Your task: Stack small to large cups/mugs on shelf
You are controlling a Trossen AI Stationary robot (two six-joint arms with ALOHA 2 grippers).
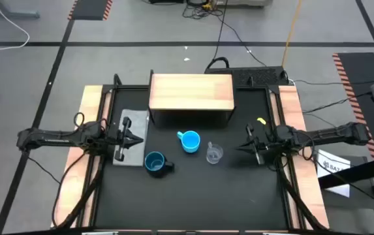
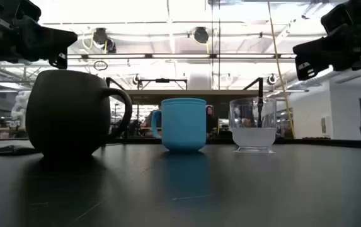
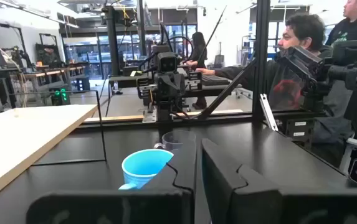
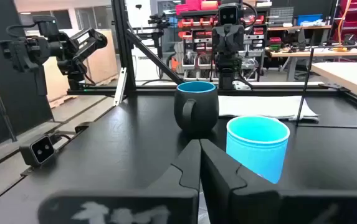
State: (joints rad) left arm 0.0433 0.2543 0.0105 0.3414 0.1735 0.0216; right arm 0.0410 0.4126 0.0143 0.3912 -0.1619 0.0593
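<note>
Three cups stand upright on their bases on the black table, in front of the wooden shelf [image 1: 190, 96]. The navy mug [image 1: 155, 162] [image 2: 73, 113] [image 4: 197, 106] is nearest the left arm. The light-blue cup [image 1: 190, 141] [image 2: 183, 123] [image 3: 146, 167] [image 4: 258, 146] is in the middle. The clear plastic cup [image 1: 214, 154] [image 2: 254, 123] [image 3: 177, 142] is toward the right. My left gripper [image 1: 139, 138] [image 3: 198, 163] hovers shut above the grey cloth, left of the cups. My right gripper [image 1: 240, 147] [image 4: 200, 148] hovers shut to the right of the clear cup. Neither touches anything.
A grey flat cloth [image 1: 131, 137] [image 4: 265, 107] lies on the table left of the cups, under the left gripper. The shelf top [image 3: 22, 140] carries nothing. Wooden side rails [image 1: 92, 111] border the table. People sit beyond the table [image 3: 303, 37].
</note>
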